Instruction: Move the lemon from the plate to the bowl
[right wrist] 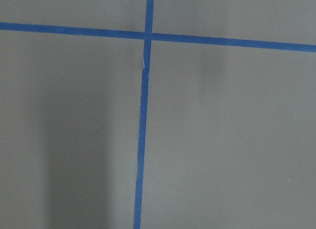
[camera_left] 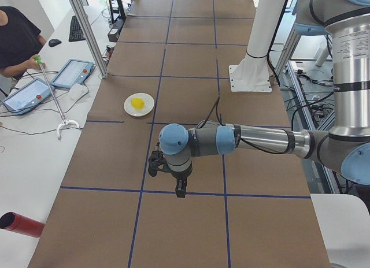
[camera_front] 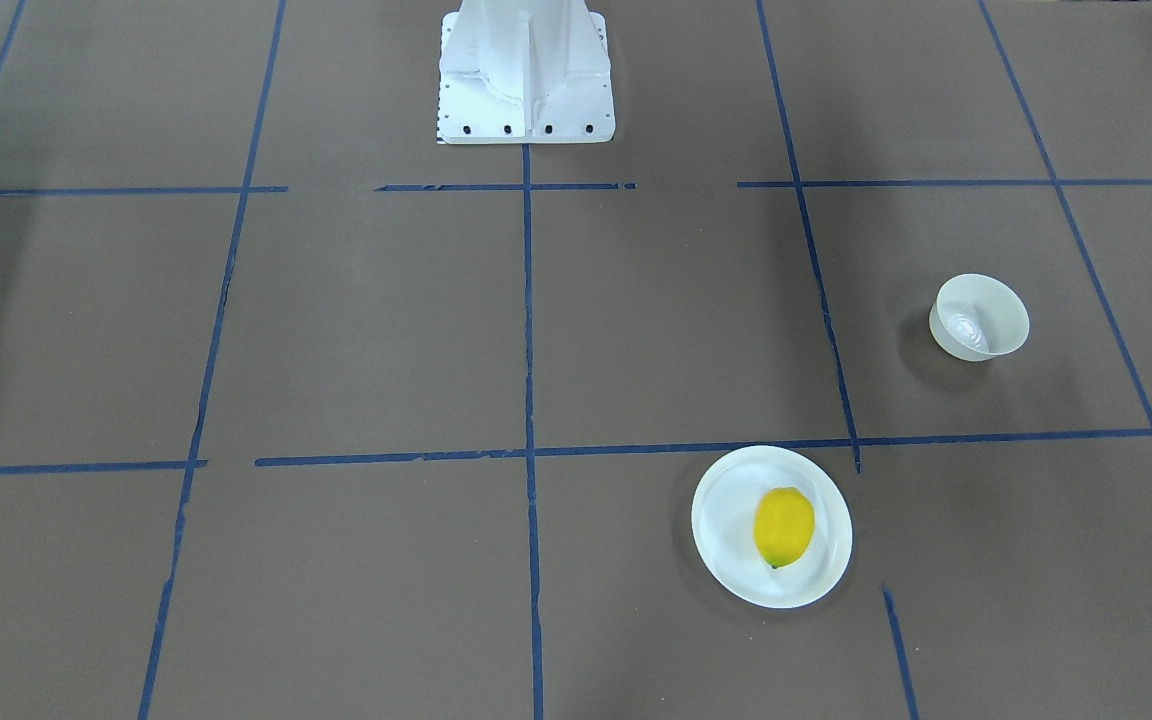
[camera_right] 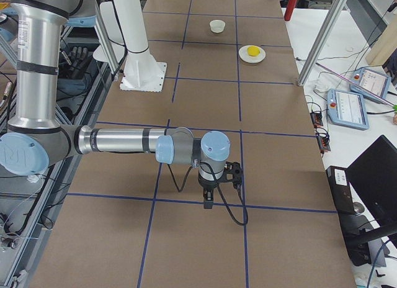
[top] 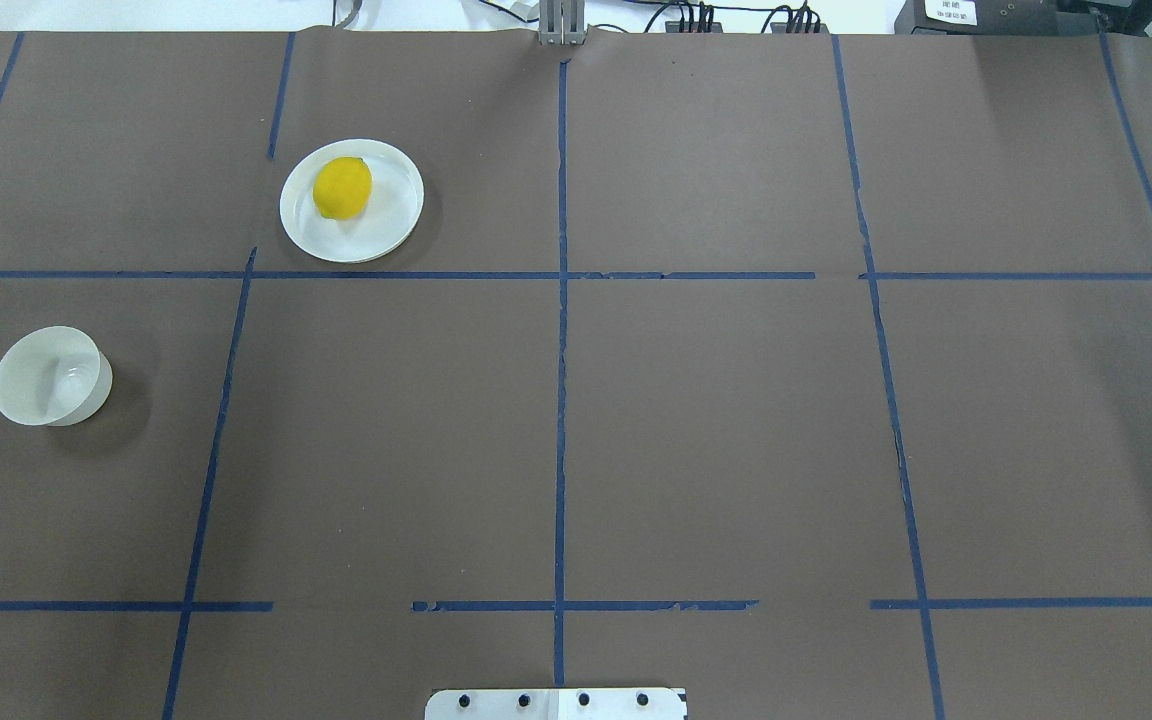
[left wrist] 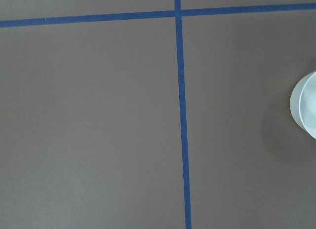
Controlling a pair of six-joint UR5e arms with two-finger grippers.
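The yellow lemon [camera_front: 784, 527] lies on the flat white plate [camera_front: 716, 500] on the robot's left half of the table. The same lemon [top: 342, 187] and plate [top: 391, 215] show far from the base in the overhead view. The small off-white bowl [camera_front: 979, 316] stands empty, apart from the plate, further to the robot's left [top: 48, 376]. Its edge shows in the left wrist view [left wrist: 306, 108]. My left gripper [camera_left: 180, 193] hangs over bare table, seen only from the left side. My right gripper [camera_right: 208, 204] shows only from the right side. I cannot tell whether either is open or shut.
Brown table covering with a blue tape grid. The white robot base [camera_front: 526, 90] stands at the table's middle edge. An operator [camera_left: 14, 40], tablets [camera_left: 72, 73] and a red cylinder [camera_left: 20, 224] sit on the side bench. Metal frame posts [camera_left: 87, 31] stand by the table's edge.
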